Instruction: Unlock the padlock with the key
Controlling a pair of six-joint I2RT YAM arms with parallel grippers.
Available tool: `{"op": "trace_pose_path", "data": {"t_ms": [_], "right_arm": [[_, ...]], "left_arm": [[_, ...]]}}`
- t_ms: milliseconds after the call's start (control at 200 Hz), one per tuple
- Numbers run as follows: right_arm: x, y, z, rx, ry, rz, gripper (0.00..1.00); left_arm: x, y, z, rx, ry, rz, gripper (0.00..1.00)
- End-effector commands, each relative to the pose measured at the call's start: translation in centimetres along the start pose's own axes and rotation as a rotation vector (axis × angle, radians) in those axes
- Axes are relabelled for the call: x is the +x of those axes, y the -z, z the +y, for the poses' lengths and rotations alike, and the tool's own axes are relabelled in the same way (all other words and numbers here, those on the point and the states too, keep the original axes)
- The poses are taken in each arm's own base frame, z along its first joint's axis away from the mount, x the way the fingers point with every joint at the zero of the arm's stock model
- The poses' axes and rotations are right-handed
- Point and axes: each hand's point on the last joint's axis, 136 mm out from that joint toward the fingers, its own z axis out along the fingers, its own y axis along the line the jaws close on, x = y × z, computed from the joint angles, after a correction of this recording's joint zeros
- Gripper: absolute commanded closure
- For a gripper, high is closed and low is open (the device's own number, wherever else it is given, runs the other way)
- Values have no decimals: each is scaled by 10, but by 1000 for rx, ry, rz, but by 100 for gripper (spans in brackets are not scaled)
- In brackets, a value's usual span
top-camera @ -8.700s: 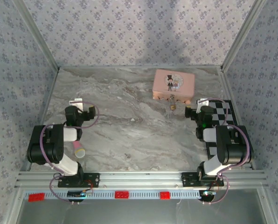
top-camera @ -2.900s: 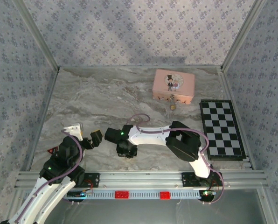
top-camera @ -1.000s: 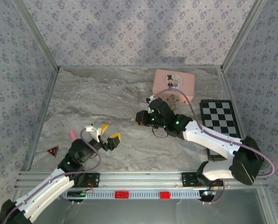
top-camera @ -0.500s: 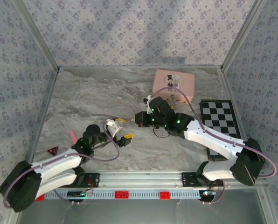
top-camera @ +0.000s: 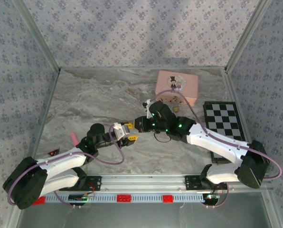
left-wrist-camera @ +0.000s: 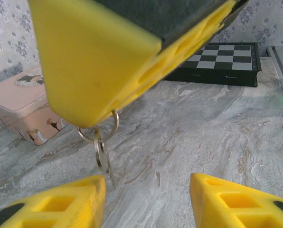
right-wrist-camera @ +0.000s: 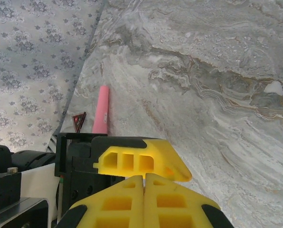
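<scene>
As marble counter spreads between floral walls | pink tin shut at back, padlock just before it | right claw clamps dangling key | left claw half-wide just beside it

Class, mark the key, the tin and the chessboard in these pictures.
key [left-wrist-camera: 101,154]: left wrist view, on its upper part as it hangs.
tin [top-camera: 177,85]: top view, on the pink lid.
chessboard [top-camera: 224,118]: top view, on its bare middle squares.
</scene>
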Motion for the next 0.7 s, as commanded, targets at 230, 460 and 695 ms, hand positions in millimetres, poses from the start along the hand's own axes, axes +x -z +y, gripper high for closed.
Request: {"op": "trace_pose_path", "data": {"t_ms": [230,460,695], "right_arm": [[-4,3,2,0,10,-33,99],[-5,4,-1,-2,-4,-40,98],[-4,2,-4,6,-9,-42,98]], "left_arm": [[-21,2,9,-19,-8,-67,69],[-23,4,15,-31,18,-68,79],[-24,5,16,-34,19,-68,85]]}}
